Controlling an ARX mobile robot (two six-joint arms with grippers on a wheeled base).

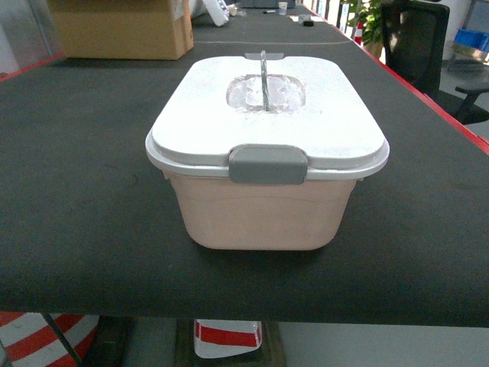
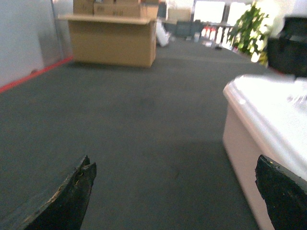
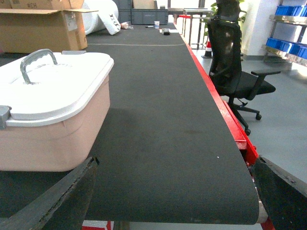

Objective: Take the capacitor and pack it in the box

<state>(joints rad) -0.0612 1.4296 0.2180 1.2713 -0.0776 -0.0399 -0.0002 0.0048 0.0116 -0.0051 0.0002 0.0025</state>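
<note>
Both tools (image 2: pixel 175 191) (image 3: pixel 175 191) spread wide, lidded box (image 1: pixel 263 180) near table (image 1: pixel 76 229) edge

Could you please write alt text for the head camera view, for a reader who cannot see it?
A pale pink plastic box sits on a black table, its white lid closed, with a grey latch at the front and a grey handle on top. A brown cardboard carton stands behind it to the left, and a black office chair to the right.

Even indoor light — glare bleaching the box (image 2: pixel 268 110) lid in the soft, blurred left wrist view.
</note>
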